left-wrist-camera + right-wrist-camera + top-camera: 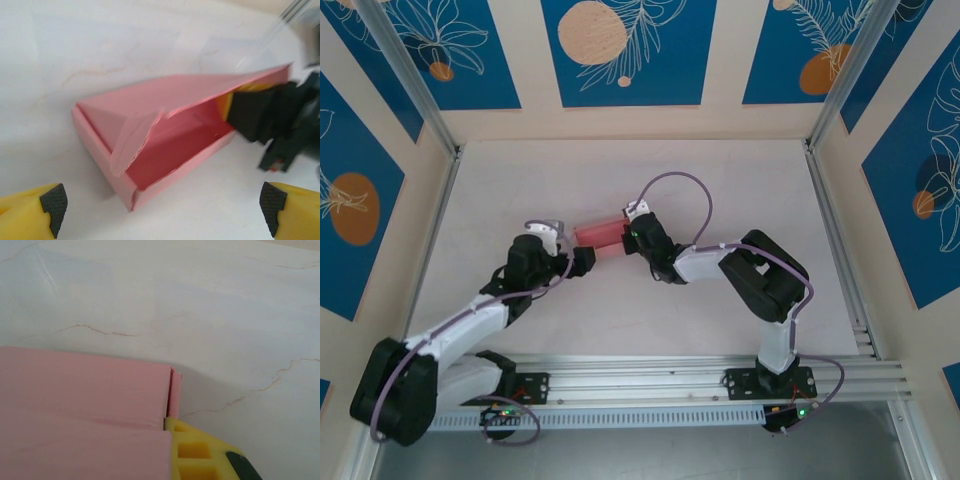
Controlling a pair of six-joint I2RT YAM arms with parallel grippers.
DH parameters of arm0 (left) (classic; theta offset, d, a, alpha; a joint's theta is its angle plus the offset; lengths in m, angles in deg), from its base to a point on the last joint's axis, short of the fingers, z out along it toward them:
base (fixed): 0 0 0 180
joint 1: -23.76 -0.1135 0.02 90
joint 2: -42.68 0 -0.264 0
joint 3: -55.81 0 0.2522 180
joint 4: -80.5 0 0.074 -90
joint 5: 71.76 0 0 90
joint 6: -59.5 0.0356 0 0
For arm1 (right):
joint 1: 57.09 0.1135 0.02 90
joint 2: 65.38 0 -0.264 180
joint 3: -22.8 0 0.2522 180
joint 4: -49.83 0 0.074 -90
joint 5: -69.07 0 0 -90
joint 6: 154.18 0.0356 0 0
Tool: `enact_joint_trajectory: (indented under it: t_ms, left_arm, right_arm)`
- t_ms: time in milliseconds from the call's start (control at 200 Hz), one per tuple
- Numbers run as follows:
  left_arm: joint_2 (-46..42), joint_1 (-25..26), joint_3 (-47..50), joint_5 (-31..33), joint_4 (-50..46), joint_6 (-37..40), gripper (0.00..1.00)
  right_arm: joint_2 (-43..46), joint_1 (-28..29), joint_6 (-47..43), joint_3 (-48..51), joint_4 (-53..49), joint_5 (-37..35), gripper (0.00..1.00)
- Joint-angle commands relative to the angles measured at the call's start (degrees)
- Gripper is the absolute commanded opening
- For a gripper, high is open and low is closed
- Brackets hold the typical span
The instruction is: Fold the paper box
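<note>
left claw [578, 262]: fingers [52, 202] spread wide, just beside the box's left end, not touching it.
paper box [600, 237]: pink card, mid tabletop [720, 180], between both claws; half-formed, lid flap raised, one long side open.
right claw [632, 240]: pressed together, pinching the box's right end.

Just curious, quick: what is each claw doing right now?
Left claw: open, holding nothing.
Right claw: closed on the box.
</note>
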Motion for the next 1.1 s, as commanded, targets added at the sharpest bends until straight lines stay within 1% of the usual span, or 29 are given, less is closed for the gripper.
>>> enact_joint_trajectory:
  t_ms: [0, 65, 130, 205, 275, 325, 400, 430, 510, 580, 665, 720, 740, 855, 875, 890, 925, 1045, 1090]
  left_arm:
    - [-6.1, -0.5, -3.5, 0.7, -5.5, -1.0, 1.0]
    - [-7.6, -0.5, -8.0, 2.6, -10.9, 0.8, 0.99]
    - [-6.4, -0.5, -13.2, 4.9, -16.0, 3.5, 0.99]
    - [-1.8, -0.7, -19.5, 6.8, -20.3, 7.3, 0.94]
    - [4.3, -1.0, -24.5, 6.1, -23.0, 10.3, 0.9]
    - [8.6, -1.2, -27.1, 4.7, -23.0, 11.3, 0.85]
    - [14.6, -1.7, -30.0, 2.0, -21.8, 11.9, 0.7]
    - [16.6, -1.9, -31.2, 0.6, -21.5, 11.9, 0.66]
    - [21.7, -2.1, -33.7, -2.8, -20.9, 11.5, 0.6]
    - [25.3, -2.2, -34.9, -4.4, -20.4, 10.8, 0.58]
    - [28.2, -2.4, -34.8, -6.4, -18.5, 9.1, 0.48]
    - [29.7, -2.4, -34.3, -7.2, -17.3, 7.9, 0.4]
    - [30.1, -2.4, -34.0, -7.5, -16.9, 7.5, 0.39]
    - [31.5, -2.5, -31.2, -7.7, -14.0, 5.3, 0.38]
    - [31.6, -2.4, -30.5, -7.7, -13.3, 5.0, 0.37]
    - [31.6, -2.5, -30.0, -7.7, -12.8, 4.7, 0.36]
    - [31.7, -2.6, -29.1, -7.6, -12.0, 4.2, 0.36]
    - [32.0, -2.6, -26.7, -7.6, -9.4, 2.8, 0.36]
    - [32.1, -2.6, -25.9, -7.7, -8.5, 2.4, 0.36]
  right_arm:
    - [-0.4, 0.7, -1.7, 2.9, -7.4, 1.4, 0.0]
    - [-0.5, 0.8, -1.8, 3.0, -7.3, 1.4, 0.0]
    - [-0.6, 0.9, -1.7, 3.2, -7.3, 1.2, 0.0]
    - [-0.6, 1.1, -2.0, 3.4, -7.3, 1.0, 0.0]
    - [-0.5, 1.3, -2.4, 3.5, -7.5, 0.4, 0.0]
    - [-0.4, 1.5, -2.5, 3.6, -7.5, 0.4, 0.0]
    - [-0.4, 1.6, -2.4, 3.5, -7.5, 0.3, 0.0]
    - [-0.4, 1.6, -2.4, 3.5, -7.5, 0.4, 0.0]
    - [-0.6, 1.9, -2.4, 3.5, -7.6, -0.2, 0.0]
    - [-0.6, 2.3, -2.5, 3.6, -7.9, -0.6, 0.0]
    - [-0.6, 2.8, -2.5, 3.8, -8.2, -1.0, 0.0]
    - [-0.6, 3.1, -2.4, 3.9, -8.5, -1.5, 0.0]
    - [-0.5, 3.2, -2.3, 3.9, -8.6, -1.7, 0.0]
    - [-0.1, 3.7, -1.8, 4.3, -9.3, -2.5, 0.09]
    - [0.0, 3.8, -1.8, 4.4, -9.4, -2.6, 0.15]
    - [0.1, 3.8, -1.8, 4.5, -9.5, -2.8, 0.16]
    - [0.4, 4.2, -1.7, 4.7, -9.8, -3.3, 0.24]
    - [1.9, 5.4, -1.7, 5.6, -10.5, -4.5, 0.42]
    - [2.8, 5.7, -1.6, 5.9, -11.0, -4.7, 0.46]
